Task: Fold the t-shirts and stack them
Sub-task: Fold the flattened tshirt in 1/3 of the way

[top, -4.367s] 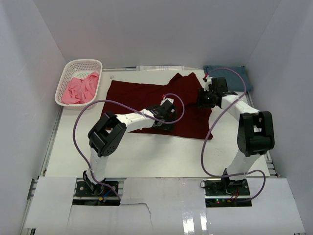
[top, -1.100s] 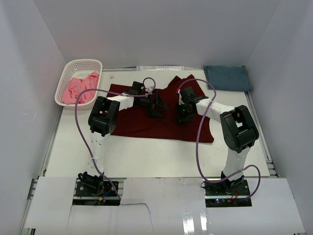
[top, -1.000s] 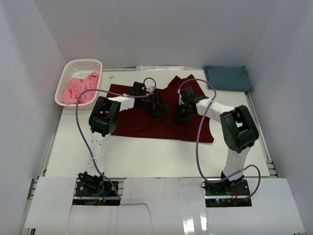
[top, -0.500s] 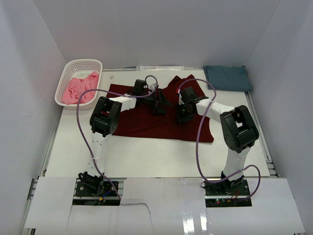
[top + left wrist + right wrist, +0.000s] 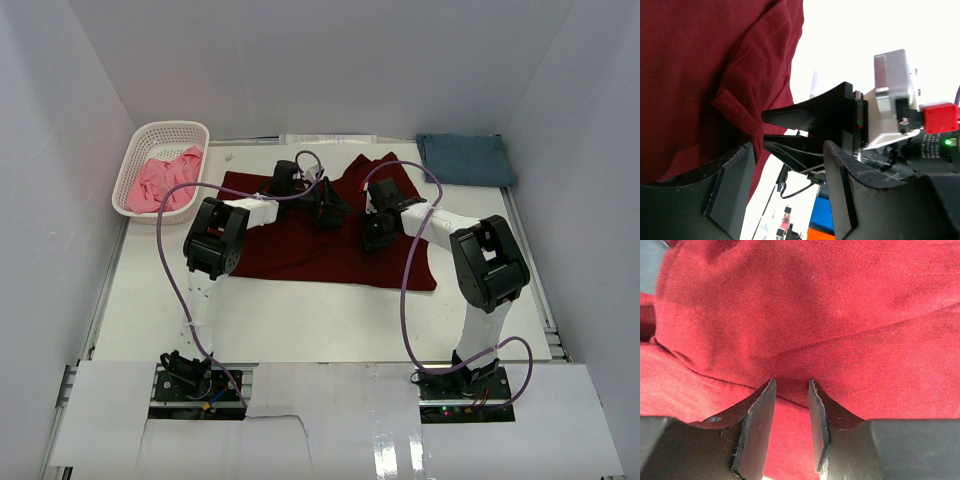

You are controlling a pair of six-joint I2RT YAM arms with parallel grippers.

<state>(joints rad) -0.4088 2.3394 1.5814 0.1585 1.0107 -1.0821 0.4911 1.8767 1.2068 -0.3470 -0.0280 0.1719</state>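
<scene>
Overhead, the maroon t-shirt [image 5: 290, 250] lies spread across the middle of the white tabletop [image 5: 300, 320], with bare surface between its near hem and the arm bases. White walls close three sides. A pink t-shirt [image 5: 165, 180] sits crumpled in the white lattice basket [image 5: 135, 140] at the far left corner; a folded slate-blue t-shirt [image 5: 465, 160] lies at the far right. Both arms meet over the maroon shirt's middle.

From the left wrist, the left end effector [image 5: 787, 147] stands wide, straddling the shirt's edge, with the right end effector [image 5: 764, 131] just beyond it.

From the right wrist, the jaws stand narrow against a cloth crease — whether they pinch it I cannot tell.
</scene>
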